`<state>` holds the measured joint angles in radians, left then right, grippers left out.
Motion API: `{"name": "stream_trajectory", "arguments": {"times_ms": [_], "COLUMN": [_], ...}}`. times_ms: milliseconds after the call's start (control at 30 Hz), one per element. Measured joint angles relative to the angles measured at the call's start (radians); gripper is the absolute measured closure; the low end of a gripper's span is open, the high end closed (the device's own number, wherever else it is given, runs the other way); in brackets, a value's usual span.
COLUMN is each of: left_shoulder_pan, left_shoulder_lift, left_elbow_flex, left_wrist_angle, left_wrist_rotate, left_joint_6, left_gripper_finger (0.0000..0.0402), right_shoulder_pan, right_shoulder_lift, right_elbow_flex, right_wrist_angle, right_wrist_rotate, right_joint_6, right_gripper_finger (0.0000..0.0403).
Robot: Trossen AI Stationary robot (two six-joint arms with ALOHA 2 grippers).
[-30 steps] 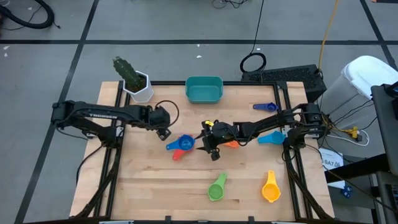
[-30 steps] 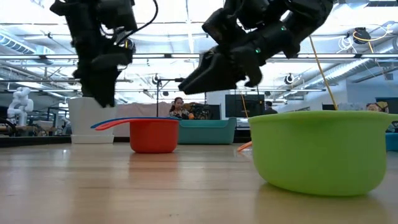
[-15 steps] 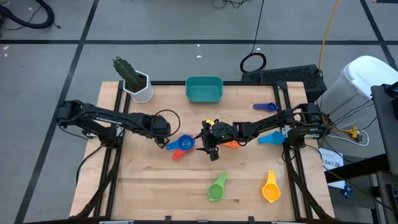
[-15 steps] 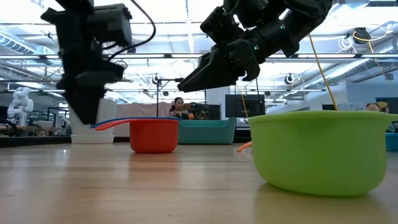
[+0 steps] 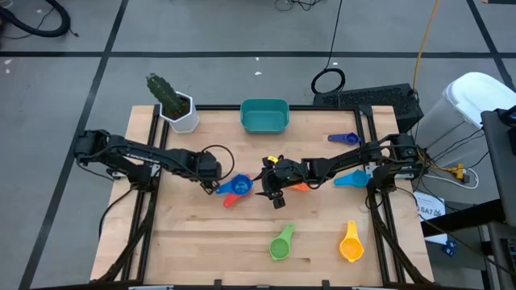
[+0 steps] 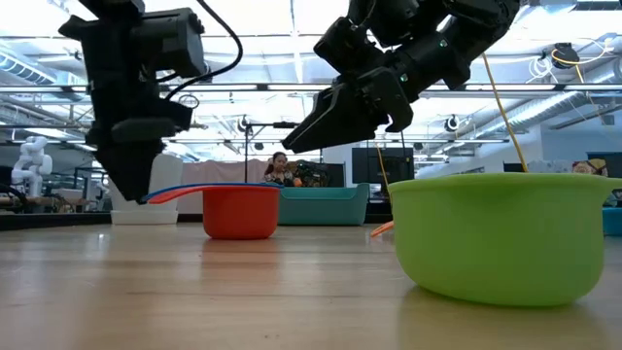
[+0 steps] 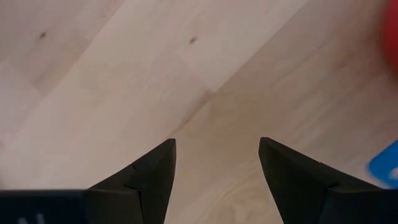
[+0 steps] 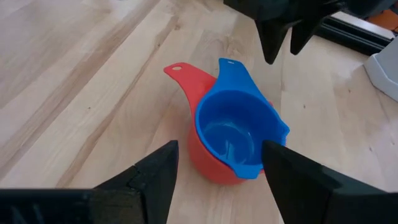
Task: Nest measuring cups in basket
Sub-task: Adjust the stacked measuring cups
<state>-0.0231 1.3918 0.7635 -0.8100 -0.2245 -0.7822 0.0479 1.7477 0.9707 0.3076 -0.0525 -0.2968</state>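
In the high view, near the middle of the wooden table (image 5: 201, 234), a blue measuring cup (image 5: 239, 185) sits nested inside a red measuring cup (image 5: 230, 199), whose handle pokes out toward the lower left. The left gripper (image 5: 216, 179) hangs just left of that pair, by the blue handle, fingers apart and holding nothing; its wrist view shows only bare wood between the two dark fingers (image 7: 149, 174). The right gripper (image 5: 271, 187) hovers just right of the nested pair, its fingers also spread and empty, and its wrist view looks down on the blue cup in the red one. In the low view the right gripper is above table level, over and to the right of the red cup. An orange measuring cup (image 5: 300, 187) peeks out under the right arm. A light blue measuring cup (image 5: 349, 179) lies at centre right, a dark blue measuring cup (image 5: 344, 138) above it at upper right. A green measuring cup (image 5: 280, 244) and a yellow measuring cup (image 5: 351, 242) sit at the lower centre and lower right. The teal basket (image 5: 264, 116) stands at the top centre edge, nothing visible inside it, with a white pot with a green plant (image 5: 176, 105) at the upper left.
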Motion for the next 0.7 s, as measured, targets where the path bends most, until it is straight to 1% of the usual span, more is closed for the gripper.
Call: {"name": "stream_trajectory", "arguments": {"times_ms": [133, 167, 300, 367, 433, 700], "left_shoulder_pan": [0.0, -0.001, -0.016, -0.033, -0.045, -0.051], "left_shoulder_lift": [0.0, 0.0, 0.0, 0.0, 0.0, 0.0], "left_elbow_flex": [0.0, 0.0, 0.0, 0.0, 0.0, 0.0], "left_wrist_angle": [0.069, 0.09, 0.202, 0.221, 0.212, 0.104], "left_wrist_rotate": [0.014, 0.038, 0.222, 0.251, 0.243, 0.143], "left_joint_6": [0.001, 0.006, 0.048, 0.055, 0.056, 0.043], "left_gripper_finger": [0.0167, 0.0167, 0.0167, 0.0167, 0.0167, 0.0167], "right_shoulder_pan": [0.0, 0.0, 0.0, 0.0, -0.001, -0.002], "right_shoulder_lift": [0.0, 0.0, 0.0, 0.0, 0.0, 0.0], "right_elbow_flex": [0.0, 0.0, 0.0, 0.0, 0.0, 0.0], "right_wrist_angle": [0.001, 0.0, -0.008, -0.014, -0.014, -0.014], "right_wrist_rotate": [0.0, 0.0, 0.0, 0.0, 0.0, 0.0], "right_joint_6": [0.005, 0.005, 0.009, 0.009, 0.009, 0.007], "right_gripper_finger": [0.0181, 0.0181, 0.0181, 0.0181, 0.0181, 0.0181]}}
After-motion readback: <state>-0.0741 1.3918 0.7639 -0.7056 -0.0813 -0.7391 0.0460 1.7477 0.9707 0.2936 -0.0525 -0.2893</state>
